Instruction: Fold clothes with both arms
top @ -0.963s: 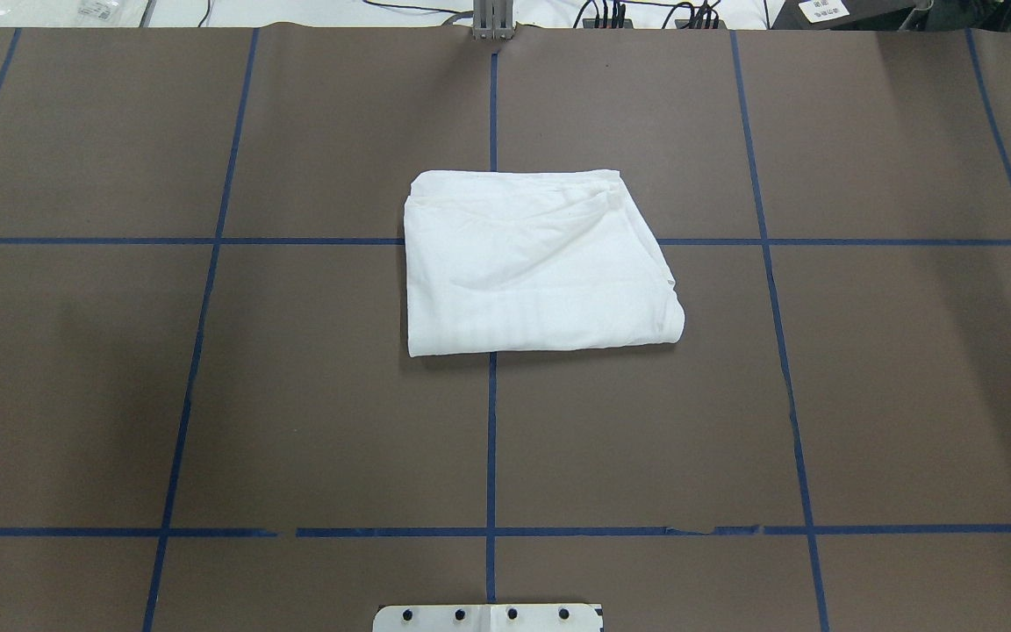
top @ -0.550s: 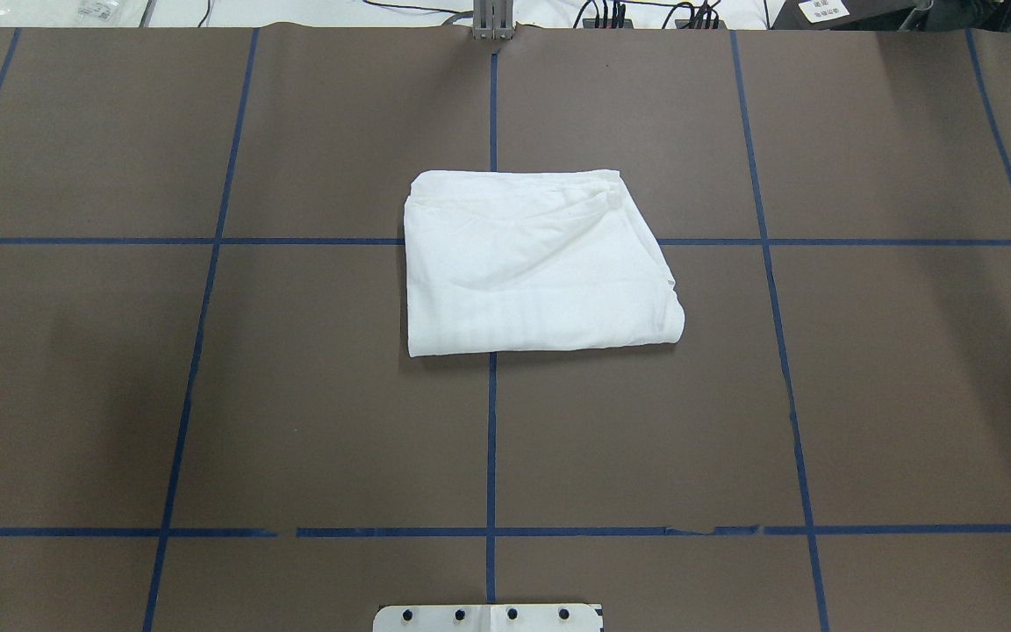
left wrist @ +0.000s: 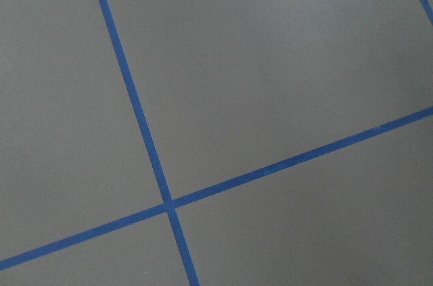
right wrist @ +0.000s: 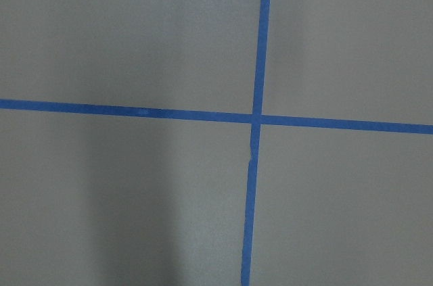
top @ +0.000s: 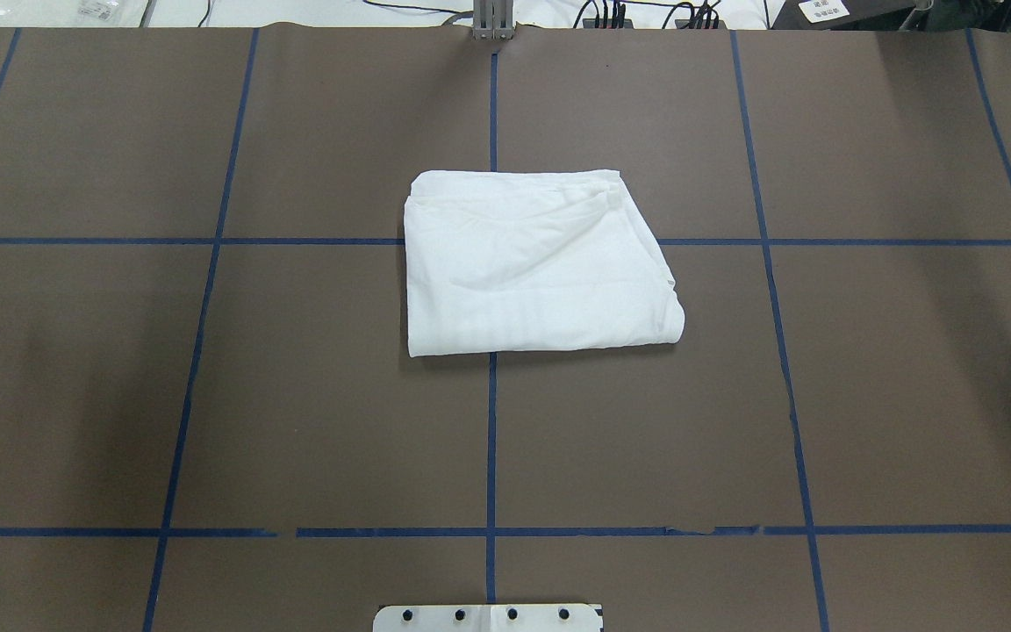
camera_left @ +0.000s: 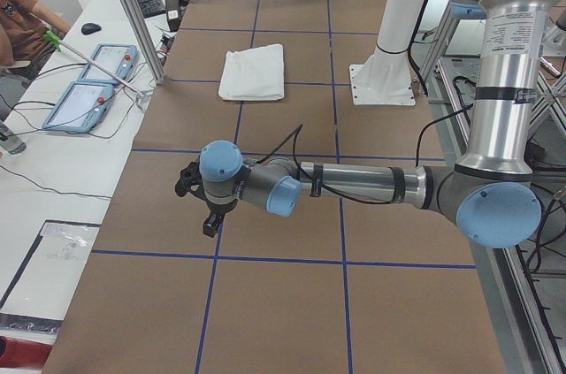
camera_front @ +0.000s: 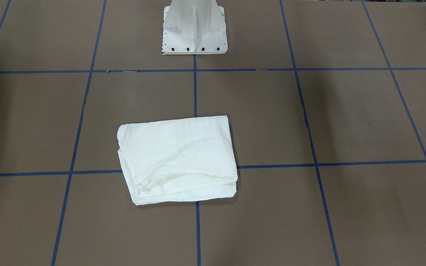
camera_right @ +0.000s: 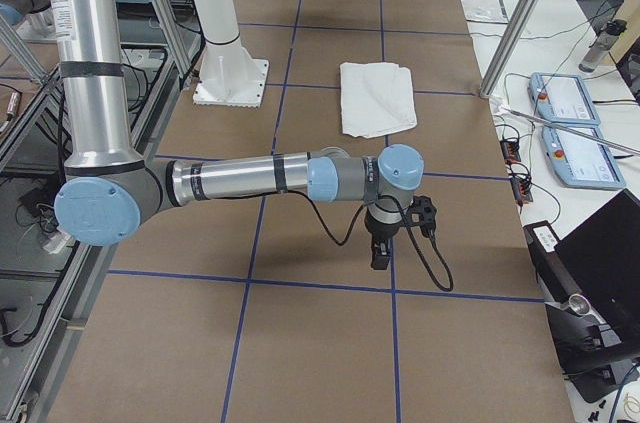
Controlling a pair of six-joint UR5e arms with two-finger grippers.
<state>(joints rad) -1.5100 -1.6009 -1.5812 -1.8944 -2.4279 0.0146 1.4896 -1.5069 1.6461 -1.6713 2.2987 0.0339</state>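
Table: a wide table top (top: pixel 295 395) covered in brown paper and ruled into large squares by blue tape lines.
Left arm: the silver-tubed robot arm with grey joints and light-blue caps (camera_left: pixel 354 184) stands upright at its shoulder in the left side view. Its forearm reaches level across the paper, towards the table's left end.
Right arm: a matching silver-and-blue arm (camera_right: pixel 240 181) holds the mirrored pose in the right side view, with its forearm level over the table's right end.
Pedestal: a white metal pedestal base (camera_front: pixel 194 33) is bolted at the robot's edge, on the central tape line.
Clothes: the white T-shirt (top: pixel 532 263) lies folded into a compact, roughly four-sided packet, flat on the paper. It covers the crossing of the central tape line and a cross line, on the side of the table away from the pedestal. Stacked layers show along its far edge in the overhead view. It lies well apart from both arms.
Pendants: two blue-and-white control tablets (camera_left: pixel 97 82) lie on a white side bench beside the table.
Left gripper: the black open-frame gripper (camera_left: pixel 210 225) points down over bare paper, holding nothing. I cannot tell how its jaws stand.
Right gripper: the black gripper (camera_right: pixel 381 255) also points down over bare paper. I cannot tell its jaw state either.
Wrist views: each shows only brown paper with a blue tape crossing (left wrist: pixel 169 205).
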